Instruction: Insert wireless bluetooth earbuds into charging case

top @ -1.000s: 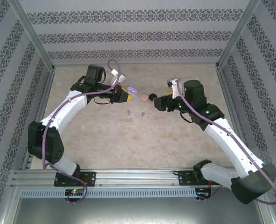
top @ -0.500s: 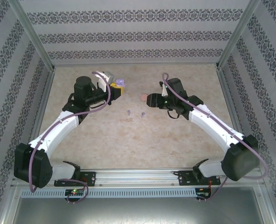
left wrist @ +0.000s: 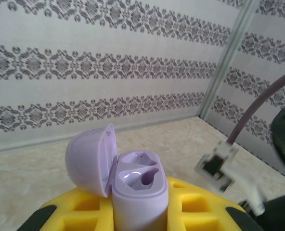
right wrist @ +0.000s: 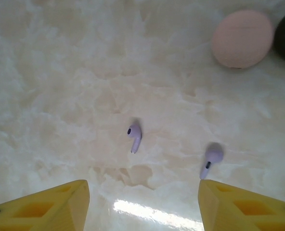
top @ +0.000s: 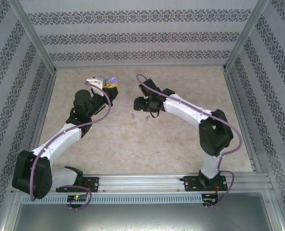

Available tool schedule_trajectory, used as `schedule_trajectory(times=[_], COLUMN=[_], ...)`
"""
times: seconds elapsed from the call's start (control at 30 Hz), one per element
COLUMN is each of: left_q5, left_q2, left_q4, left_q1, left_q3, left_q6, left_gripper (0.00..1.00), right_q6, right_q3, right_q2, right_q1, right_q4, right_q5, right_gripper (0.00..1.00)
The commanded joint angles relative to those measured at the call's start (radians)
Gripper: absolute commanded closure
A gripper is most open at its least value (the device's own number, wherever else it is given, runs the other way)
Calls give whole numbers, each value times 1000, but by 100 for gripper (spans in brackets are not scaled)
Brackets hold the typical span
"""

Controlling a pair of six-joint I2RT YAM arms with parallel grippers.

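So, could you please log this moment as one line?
left gripper: shut on open lilac case | right gripper: open over lilac earbuds on table | case: empty

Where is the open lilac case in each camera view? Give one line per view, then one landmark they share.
Top external: the lilac case is left of centre, towards the back, at the tip of the left gripper.
Left wrist: bottom centre, lid swung open to the left, gripped between the yellow fingers.
Shared landmark: the patterned back wall.
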Motion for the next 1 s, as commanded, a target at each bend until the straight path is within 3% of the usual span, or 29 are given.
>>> schedule_trajectory(times=[0.0,0.27,0.97], left_q5=[-69,-86,-22], left_q2=[-34,-77,-61], left_q4=[84,107,104], left_q1=[0,3,4], left_q3=[-12,-40,-10], left_q6=[-27,-33,-68], left_gripper=[100,100,100], right_q6=[17,-41,42], right_q3=[91,294,569], right_q2=[80,282,526], right_q1=[35,84,120], right_q4=[-74,-209,-354], right_q5=[58,141,236], right_gripper=[40,44,61])
